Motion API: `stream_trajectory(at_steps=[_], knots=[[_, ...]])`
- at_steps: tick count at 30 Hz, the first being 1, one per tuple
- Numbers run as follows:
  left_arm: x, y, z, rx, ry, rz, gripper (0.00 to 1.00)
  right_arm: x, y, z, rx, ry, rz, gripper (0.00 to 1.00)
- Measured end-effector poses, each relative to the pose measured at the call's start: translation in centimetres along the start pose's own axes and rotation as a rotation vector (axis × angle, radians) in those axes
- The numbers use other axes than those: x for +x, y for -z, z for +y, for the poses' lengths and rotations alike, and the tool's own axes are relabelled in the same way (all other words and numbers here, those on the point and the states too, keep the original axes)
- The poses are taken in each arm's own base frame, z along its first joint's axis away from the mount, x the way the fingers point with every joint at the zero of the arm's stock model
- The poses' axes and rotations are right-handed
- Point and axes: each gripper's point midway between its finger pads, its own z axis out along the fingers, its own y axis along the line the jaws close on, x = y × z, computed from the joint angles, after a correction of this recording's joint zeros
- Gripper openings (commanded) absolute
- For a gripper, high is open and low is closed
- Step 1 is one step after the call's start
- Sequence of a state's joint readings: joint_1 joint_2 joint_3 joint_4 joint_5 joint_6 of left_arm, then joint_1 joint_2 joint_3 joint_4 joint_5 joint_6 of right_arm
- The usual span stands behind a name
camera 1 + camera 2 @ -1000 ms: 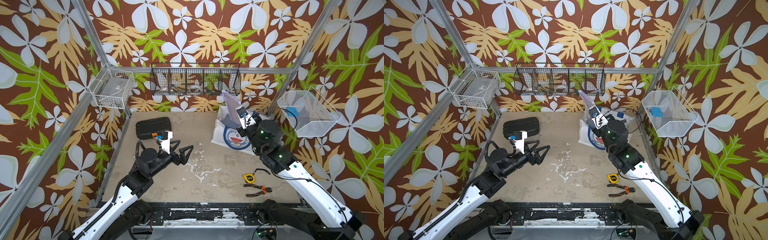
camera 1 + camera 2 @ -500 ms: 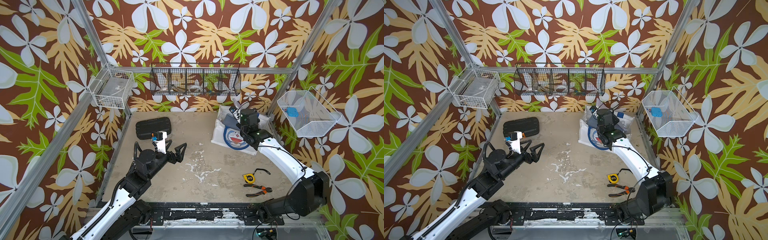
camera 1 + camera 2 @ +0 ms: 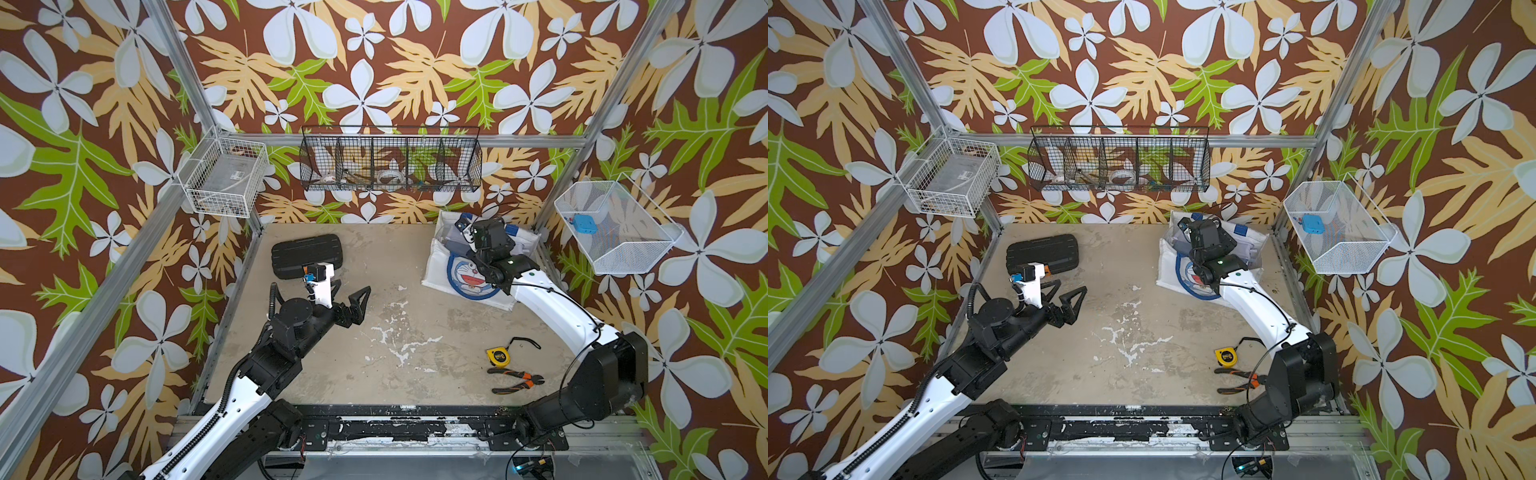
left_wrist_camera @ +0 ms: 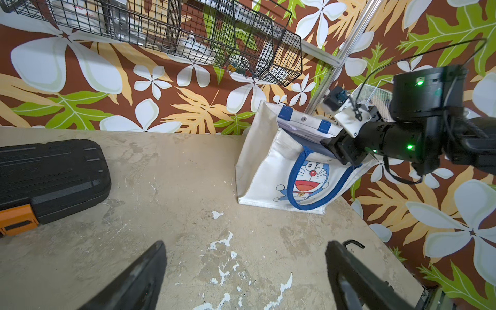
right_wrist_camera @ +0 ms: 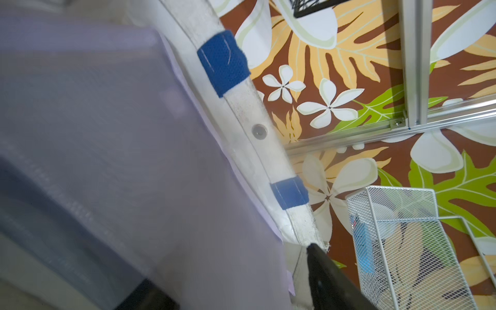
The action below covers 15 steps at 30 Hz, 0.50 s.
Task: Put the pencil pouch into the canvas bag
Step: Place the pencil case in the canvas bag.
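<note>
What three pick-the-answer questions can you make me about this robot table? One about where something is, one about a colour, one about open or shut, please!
1. Where on the table does the canvas bag stand?
A) far right corner
B) the middle
C) near left corner

2. What colour is the tape measure?
A) red
B) yellow
C) green

3. How is the left end effector?
A) shut tight
B) hidden from view
C) open, holding nothing

Answers:
1 A: both top views show it at the table's far edge, on the right side.
2 B: its case is yellow, next to the pliers.
3 C: the left wrist view shows its two fingers wide apart, with only bare table between them.
</note>
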<state>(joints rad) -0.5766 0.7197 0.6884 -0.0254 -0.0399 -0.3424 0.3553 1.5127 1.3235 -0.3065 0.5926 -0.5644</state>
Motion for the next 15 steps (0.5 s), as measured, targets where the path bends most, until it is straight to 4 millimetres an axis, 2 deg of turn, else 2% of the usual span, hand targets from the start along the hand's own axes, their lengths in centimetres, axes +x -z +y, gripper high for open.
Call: stream_trajectory(at_steps=[1, 2, 9, 13, 15], knots=[[0.1, -0.1, 0.1, -0.003, 0.000, 0.002, 0.93, -0.2, 0.5, -0.2, -0.010, -0.020, -0.018, 0.88], [0.1, -0.1, 0.1, -0.004, 0.000, 0.005, 0.94, -0.4, 1.1, -0.5, -0.017, -0.040, -0.036, 0.99], [0.8, -0.7, 0.4, -0.018, -0.001, 0.030, 0.94, -1.1, 5.6, -1.0, -0.133, -0.195, -0.193, 0.99], [1.0, -0.8, 0.5, -0.020, 0.000, 0.035, 0.95, -1.2, 7.8, -0.5, -0.213, -0.282, -0.270, 0.97], [1.0, -0.8, 0.5, -0.020, -0.001, 0.036, 0.99, -1.4, 8.9, 0.0, -0.265, -0.326, -0.318, 1.00]])
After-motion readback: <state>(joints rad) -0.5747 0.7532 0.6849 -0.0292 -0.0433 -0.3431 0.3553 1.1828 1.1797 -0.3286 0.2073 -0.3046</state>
